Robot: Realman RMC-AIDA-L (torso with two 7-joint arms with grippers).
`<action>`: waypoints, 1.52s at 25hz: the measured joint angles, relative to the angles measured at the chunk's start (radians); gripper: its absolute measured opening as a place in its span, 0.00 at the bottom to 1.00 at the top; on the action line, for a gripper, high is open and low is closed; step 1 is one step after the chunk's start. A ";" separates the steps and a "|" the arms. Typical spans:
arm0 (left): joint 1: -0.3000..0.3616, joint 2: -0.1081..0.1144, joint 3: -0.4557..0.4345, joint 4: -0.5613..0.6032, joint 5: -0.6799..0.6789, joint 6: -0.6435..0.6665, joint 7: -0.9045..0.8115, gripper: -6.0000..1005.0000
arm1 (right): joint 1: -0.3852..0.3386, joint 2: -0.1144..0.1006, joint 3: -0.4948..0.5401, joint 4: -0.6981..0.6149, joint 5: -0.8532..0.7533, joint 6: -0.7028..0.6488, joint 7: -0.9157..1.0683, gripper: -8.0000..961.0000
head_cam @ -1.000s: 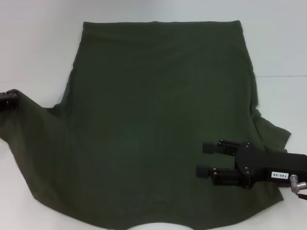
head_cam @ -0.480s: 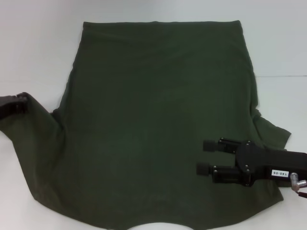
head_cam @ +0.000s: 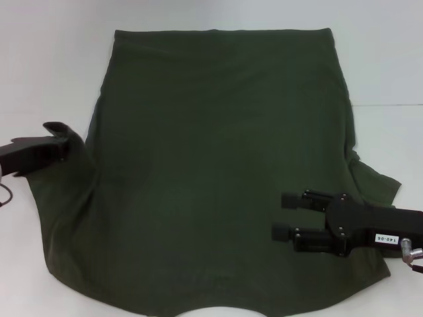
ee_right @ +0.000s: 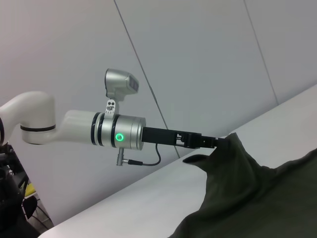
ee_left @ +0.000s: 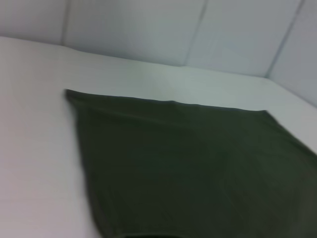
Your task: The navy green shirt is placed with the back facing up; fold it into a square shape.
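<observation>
Navy green shirt [head_cam: 218,165] spread plain side up across white bench [head_cam: 46,66], hem at far edge. Left end effector [head_cam: 63,142] clamped on left sleeve [head_cam: 66,185], lifted clear of bench (looks set for folding sleeve inward over body). Fabric draping down from pinch, seen too in right wrist view [ee_right: 220,144]. Right end effector [head_cam: 285,216] over lower right of shirt, fingers spread, gripping nothing, just hovering.

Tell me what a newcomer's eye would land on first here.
First, the navy green shirt, spread plain side up over most of the white table. Next, the left gripper at its left edge, shut on the sleeve and lifting it. Last, the right gripper, open over the shirt's lower right.
</observation>
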 joint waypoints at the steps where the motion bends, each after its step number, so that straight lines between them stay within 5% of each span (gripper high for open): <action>1: -0.001 -0.003 0.000 0.004 0.000 0.014 -0.004 0.00 | -0.001 0.000 0.000 0.000 0.000 0.000 0.000 0.91; 10: -0.017 -0.013 0.116 -0.008 -0.011 0.029 -0.083 0.03 | -0.004 -0.003 0.000 0.000 -0.002 0.000 0.000 0.91; 20: -0.048 -0.014 0.198 -0.146 -0.210 0.060 -0.093 0.07 | -0.005 -0.005 -0.002 0.000 -0.006 0.000 -0.006 0.91; 23: -0.055 -0.014 0.213 -0.175 -0.256 0.081 -0.088 0.23 | -0.006 -0.010 -0.002 0.000 -0.004 0.000 -0.003 0.91; 34: -0.002 -0.010 0.193 -0.157 -0.273 0.105 -0.034 0.47 | -0.005 -0.034 0.023 -0.008 0.000 -0.001 0.050 0.91; 38: 0.004 -0.007 0.170 -0.139 -0.211 0.157 -0.032 0.64 | -0.005 -0.040 0.033 -0.007 0.000 -0.006 0.054 0.90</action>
